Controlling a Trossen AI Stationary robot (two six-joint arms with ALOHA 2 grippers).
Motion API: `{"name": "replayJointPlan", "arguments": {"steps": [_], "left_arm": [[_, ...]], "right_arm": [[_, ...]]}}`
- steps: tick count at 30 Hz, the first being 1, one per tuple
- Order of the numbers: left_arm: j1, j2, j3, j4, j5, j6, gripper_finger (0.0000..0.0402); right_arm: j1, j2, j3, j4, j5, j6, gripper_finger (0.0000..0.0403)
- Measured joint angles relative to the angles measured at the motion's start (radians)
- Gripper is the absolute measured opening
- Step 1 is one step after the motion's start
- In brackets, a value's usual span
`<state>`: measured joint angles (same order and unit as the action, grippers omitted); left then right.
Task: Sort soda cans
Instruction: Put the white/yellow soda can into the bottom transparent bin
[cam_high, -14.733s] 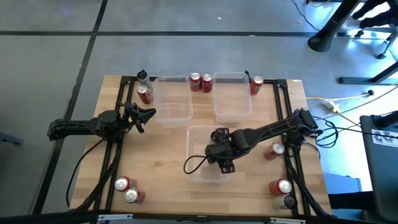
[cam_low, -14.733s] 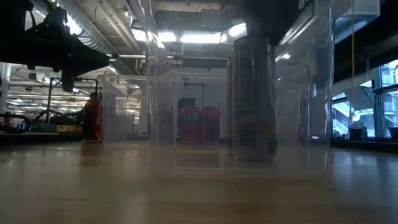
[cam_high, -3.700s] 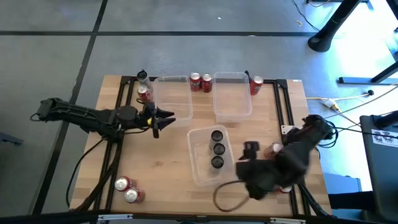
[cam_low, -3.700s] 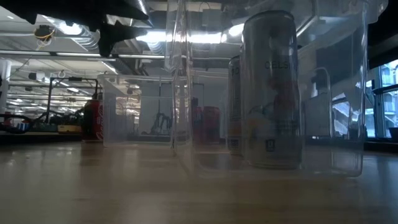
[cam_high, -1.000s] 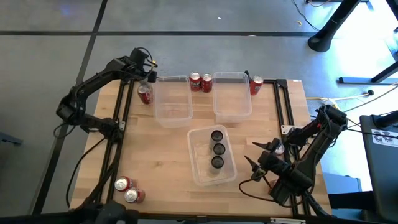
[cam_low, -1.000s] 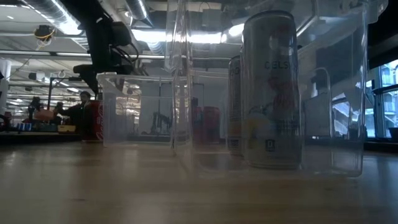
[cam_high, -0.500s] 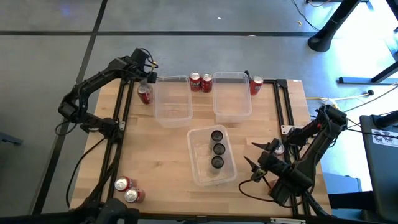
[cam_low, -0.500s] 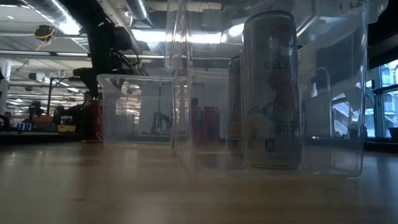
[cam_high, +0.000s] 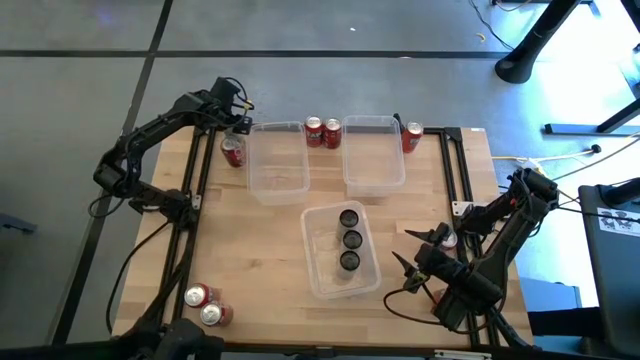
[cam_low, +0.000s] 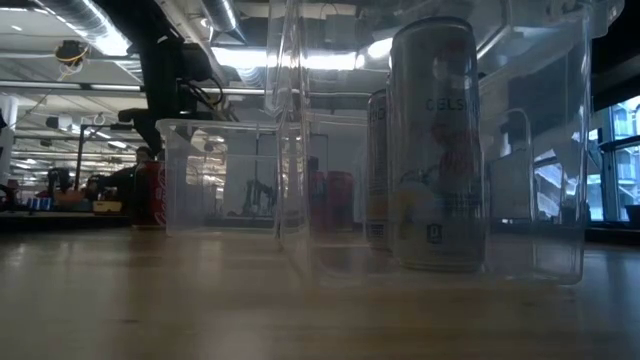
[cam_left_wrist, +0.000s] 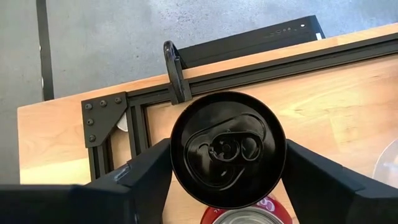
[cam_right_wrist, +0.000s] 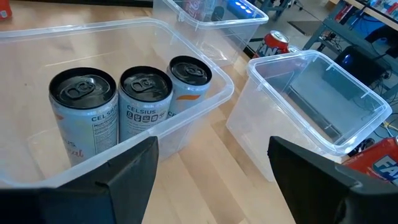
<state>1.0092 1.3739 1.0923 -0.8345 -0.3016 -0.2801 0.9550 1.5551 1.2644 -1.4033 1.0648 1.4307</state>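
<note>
Presently the left gripper (cam_high: 232, 122) sits at the table's far left corner, fingers (cam_left_wrist: 146, 177) clamped on either side of a dark can (cam_left_wrist: 227, 149) seen top-down in the left wrist view. A red can (cam_high: 233, 152) stands just beside and below it, its silver top showing under the held can. Whether the dark can is lifted or on the wood I cannot tell.

Judgement: the step is carrying this can to the near bin (cam_high: 318, 282), where three dark cans (cam_high: 349, 238) stand in a row. Lift straight up first so the red neighbour is not knocked over. Travel high over the far left bin (cam_high: 275, 187), which lies between. Set down in the free space beside the row, upright, then let go.

At the table's right, the right gripper (cam_high: 414, 265) waits near the near bin, fingers (cam_right_wrist: 133, 170) spread wide, holding nothing. Keep clear of it on approach.
</note>
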Motion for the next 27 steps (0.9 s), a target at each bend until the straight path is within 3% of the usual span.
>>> {"name": "replayJointPlan", "arguments": {"steps": [15, 27], "left_arm": [[-0.005, -0.065, 0.015, -0.035, 0.007, 0.027, 0.0253], [-0.059, -0.154, 0.226, -0.247, 0.009, 0.053, 0.0254]], "right_arm": [[0.000, 0.000, 0.000, 0.000, 0.035, -0.006, 0.0303], [0.000, 0.000, 0.000, 0.000, 0.050, -0.023, 0.0303]]}}
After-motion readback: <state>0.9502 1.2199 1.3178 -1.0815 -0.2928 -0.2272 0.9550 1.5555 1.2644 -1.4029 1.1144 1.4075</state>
